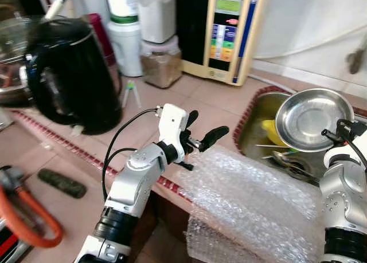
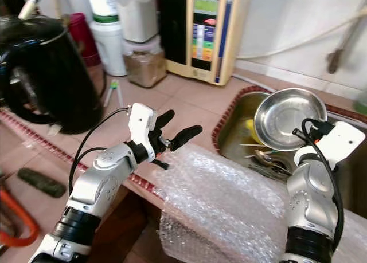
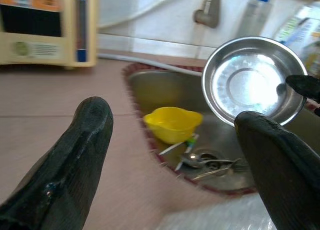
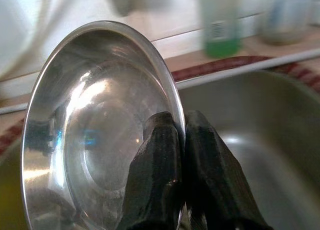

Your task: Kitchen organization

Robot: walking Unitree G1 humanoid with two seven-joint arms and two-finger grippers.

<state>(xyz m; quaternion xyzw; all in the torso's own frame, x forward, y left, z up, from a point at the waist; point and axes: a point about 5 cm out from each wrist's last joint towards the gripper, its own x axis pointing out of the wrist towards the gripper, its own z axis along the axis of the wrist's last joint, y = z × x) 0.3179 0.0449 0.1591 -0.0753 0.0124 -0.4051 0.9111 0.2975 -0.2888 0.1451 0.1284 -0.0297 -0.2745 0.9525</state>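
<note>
A steel bowl [image 1: 312,118] hangs tilted over the sink [image 1: 252,122], its hollow facing me. My right gripper [image 4: 181,135] is shut on the bowl's rim [image 4: 172,97], one finger inside and one outside. Down in the sink lie a yellow bowl [image 3: 172,124] and some spoons [image 3: 205,162]. My left gripper [image 1: 202,131] is open above the counter edge, left of the sink, with nothing between its fingers [image 3: 75,155]. A sheet of bubble wrap [image 1: 246,205] drapes over the counter's front edge below it.
A black kettle [image 1: 71,74] stands at the left on the tiled counter [image 1: 195,97]. Behind it are a white bottle [image 1: 123,28], a jar [image 1: 160,65] and a cream water-filter unit [image 1: 226,31]. A faucet [image 3: 207,12] is on the wall above the sink.
</note>
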